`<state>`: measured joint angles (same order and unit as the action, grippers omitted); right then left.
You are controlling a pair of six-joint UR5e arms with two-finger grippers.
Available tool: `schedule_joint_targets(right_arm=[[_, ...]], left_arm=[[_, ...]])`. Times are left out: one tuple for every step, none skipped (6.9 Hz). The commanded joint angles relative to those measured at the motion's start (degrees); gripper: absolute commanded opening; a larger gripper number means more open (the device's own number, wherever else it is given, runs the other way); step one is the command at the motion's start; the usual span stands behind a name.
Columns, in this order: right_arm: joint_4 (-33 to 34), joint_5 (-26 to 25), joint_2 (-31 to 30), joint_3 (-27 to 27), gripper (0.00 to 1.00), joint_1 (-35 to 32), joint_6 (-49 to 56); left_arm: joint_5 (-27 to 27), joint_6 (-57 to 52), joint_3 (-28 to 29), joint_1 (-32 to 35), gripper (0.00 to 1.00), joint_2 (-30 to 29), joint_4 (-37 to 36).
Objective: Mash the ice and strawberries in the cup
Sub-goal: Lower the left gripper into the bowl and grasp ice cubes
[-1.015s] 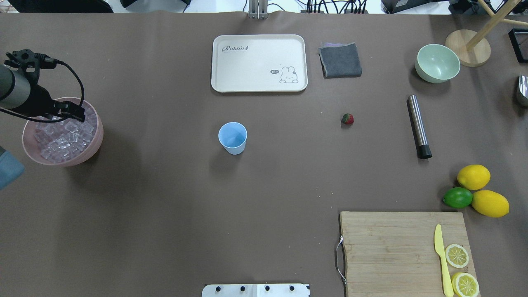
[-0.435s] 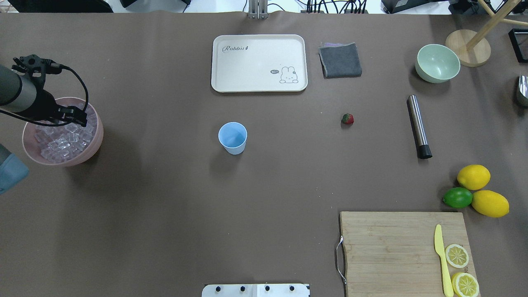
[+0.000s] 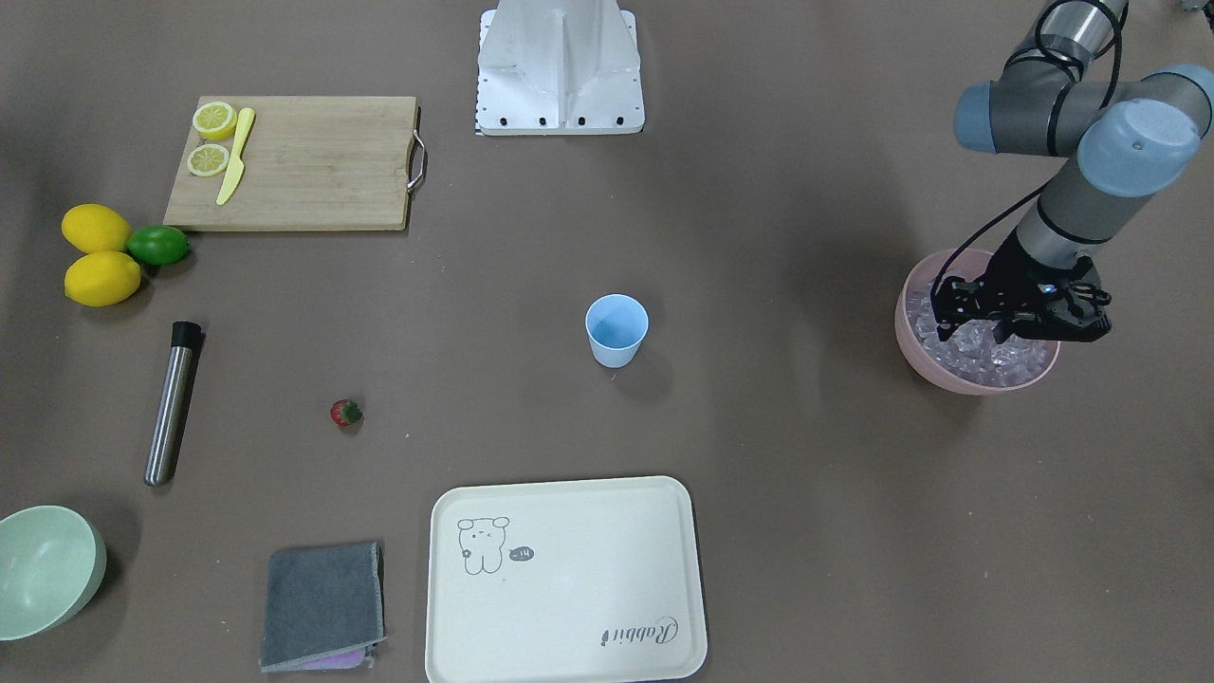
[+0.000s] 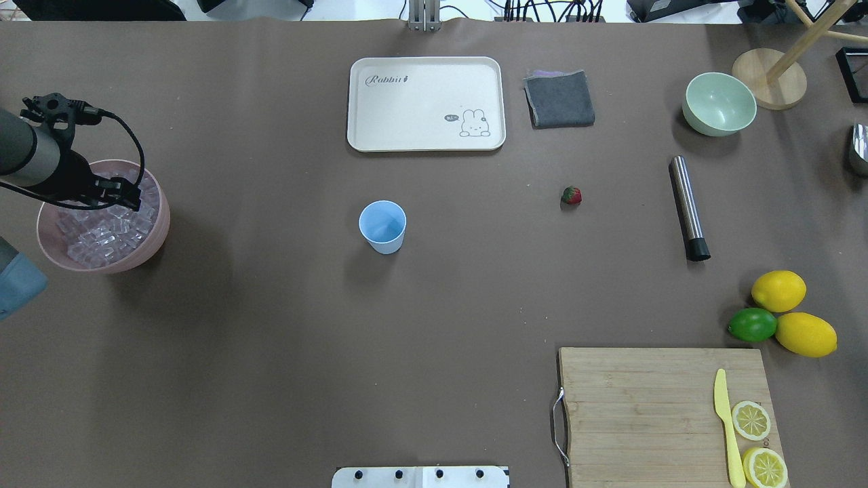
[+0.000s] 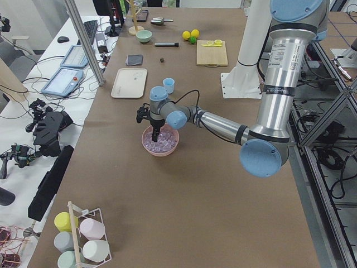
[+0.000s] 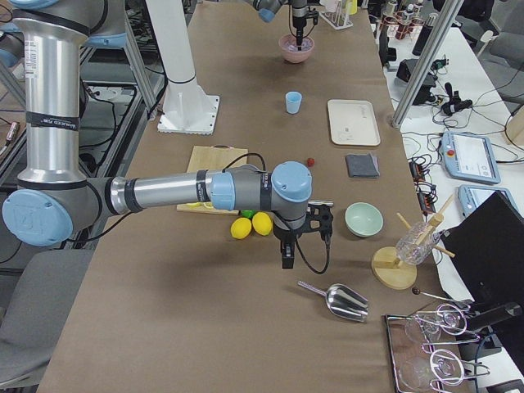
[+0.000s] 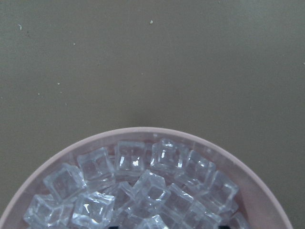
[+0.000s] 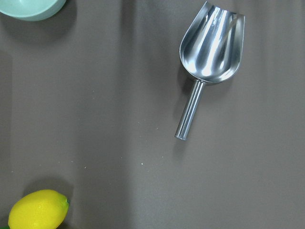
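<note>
1. The left gripper (image 3: pixel 974 332) points down into a pink bowl (image 4: pixel 152 240) at the robot's left end of the table.
2. From the front its two black fingers (image 3: pixel 944 330) look spread apart, with the tips down among the cubes. I cannot tell if a cube sits between them.
3. The ice (image 7: pixel 143 191) fills this pink bowl as a heap of clear cubes. The camera on the left wrist looks straight down on it and on the bowl's far rim.
4. The cup (image 4: pixel 383 227) stands upright on the brown table, near the middle and well apart from the pink bowl. A white tray (image 4: pixel 426 102) lies beyond it, on the side away from the robot.
5. The strawberry (image 4: pixel 571 195) lies on the table between the cup and a metal stick (image 4: pixel 687 207), nearer to the stick.
6. The right gripper (image 6: pixel 286 260) hangs pointing down over the table at the robot's right end. It shows only from the side, so I cannot tell if its fingers are apart or together.
7. Below the right wrist lie a metal scoop (image 8: pixel 209 47) and a lemon (image 8: pixel 38 210). They are apart from each other.
8. A pale-green bowl (image 4: pixel 719 103) stands beyond the metal stick, and a cutting board (image 4: pixel 644 407) lies near the robot.
</note>
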<state>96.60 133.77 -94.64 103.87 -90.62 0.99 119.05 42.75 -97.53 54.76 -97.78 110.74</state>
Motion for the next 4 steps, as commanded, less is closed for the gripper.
schedule_joint_targets(right_arm=[[0.0,0.1,0.1,0.0,1.00,0.0,0.1],[-0.2,0.3,0.1,0.0,1.00,0.0,0.0],[-0.2,0.3,0.5,-0.2,1.00,0.0,0.0],[-0.1,0.3,0.6,-0.2,1.00,0.0,0.0]], left_arm=[[0.0,0.0,0.1,0.0,0.75,0.4,0.0],[0.1,0.0,0.5,0.0,0.75,0.4,0.0],[0.1,-0.1,1.1,0.0,0.75,0.3,0.0],[0.1,-0.1,1.5,-0.1,0.75,0.2,0.0]])
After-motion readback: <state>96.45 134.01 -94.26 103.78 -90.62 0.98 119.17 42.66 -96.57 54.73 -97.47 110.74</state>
